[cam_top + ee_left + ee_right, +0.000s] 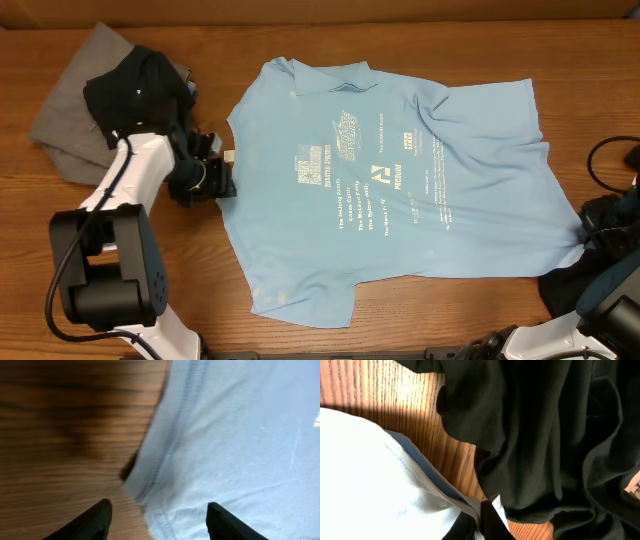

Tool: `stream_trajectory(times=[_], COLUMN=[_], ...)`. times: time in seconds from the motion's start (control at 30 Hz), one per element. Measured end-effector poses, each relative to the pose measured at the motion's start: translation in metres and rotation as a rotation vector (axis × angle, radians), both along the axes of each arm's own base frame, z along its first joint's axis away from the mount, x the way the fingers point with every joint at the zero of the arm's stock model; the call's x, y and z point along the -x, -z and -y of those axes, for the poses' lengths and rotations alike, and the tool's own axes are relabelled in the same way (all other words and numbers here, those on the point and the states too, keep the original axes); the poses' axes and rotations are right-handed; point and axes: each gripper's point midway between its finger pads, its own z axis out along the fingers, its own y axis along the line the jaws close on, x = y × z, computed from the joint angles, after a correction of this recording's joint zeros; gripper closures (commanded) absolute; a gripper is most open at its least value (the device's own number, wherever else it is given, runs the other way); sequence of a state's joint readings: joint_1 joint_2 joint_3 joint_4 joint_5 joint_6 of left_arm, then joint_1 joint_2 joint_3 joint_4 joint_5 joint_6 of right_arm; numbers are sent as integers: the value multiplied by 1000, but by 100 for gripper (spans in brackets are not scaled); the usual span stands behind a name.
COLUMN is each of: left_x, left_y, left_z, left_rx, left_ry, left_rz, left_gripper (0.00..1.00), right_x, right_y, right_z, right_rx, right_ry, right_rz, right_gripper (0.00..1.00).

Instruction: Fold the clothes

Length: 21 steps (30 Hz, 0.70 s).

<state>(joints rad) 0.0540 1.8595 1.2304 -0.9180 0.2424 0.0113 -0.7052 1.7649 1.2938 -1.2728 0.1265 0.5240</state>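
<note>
The light blue T-shirt [400, 170] lies spread flat in the middle of the table, white print facing up. My left gripper [226, 178] sits at the shirt's left edge. In the left wrist view this gripper [159, 505] is open, its fingers [97, 519] standing either side of the stitched hem [160, 485]. My right gripper [588, 232] is at the shirt's right lower corner. In the right wrist view it [481, 516] is shut on a pinched fold of the blue hem [445, 490].
A grey garment [65, 120] with a black one [135, 85] on top lies heaped at the back left, behind the left arm. More black cloth [550, 435] lies bunched beside the right gripper, at the front right of the table [565, 290]. A black cable [600, 160] loops at the right edge.
</note>
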Motion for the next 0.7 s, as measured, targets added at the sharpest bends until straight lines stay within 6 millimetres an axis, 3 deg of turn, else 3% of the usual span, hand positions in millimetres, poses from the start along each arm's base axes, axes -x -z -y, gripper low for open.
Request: stream_trajectory(times=[0.27,0.37,0.4,0.57,0.7], left_x=[10,9,8,12,30], left_y=[28,29,30,32,32], left_z=[9,7,4,-3,-18], left_rx=[-51,-64,-75,-105,-149], left_ry=[42,31,27,2,-94], left_rz=[23,38,44,23,-67], left_gripper=[45,79,96,96,96], right_x=[-6,-7,-8,-8,-10], right_y=[1,1,1,1,1], right_z=[-2,-3,-3,-4,-6], right_rx=[-14,-20,-21,-27,-37], right_ry=[3,3,3,4,0], right_rz=[30,37,39,44,51], right_gripper=[94,94,94,94,94])
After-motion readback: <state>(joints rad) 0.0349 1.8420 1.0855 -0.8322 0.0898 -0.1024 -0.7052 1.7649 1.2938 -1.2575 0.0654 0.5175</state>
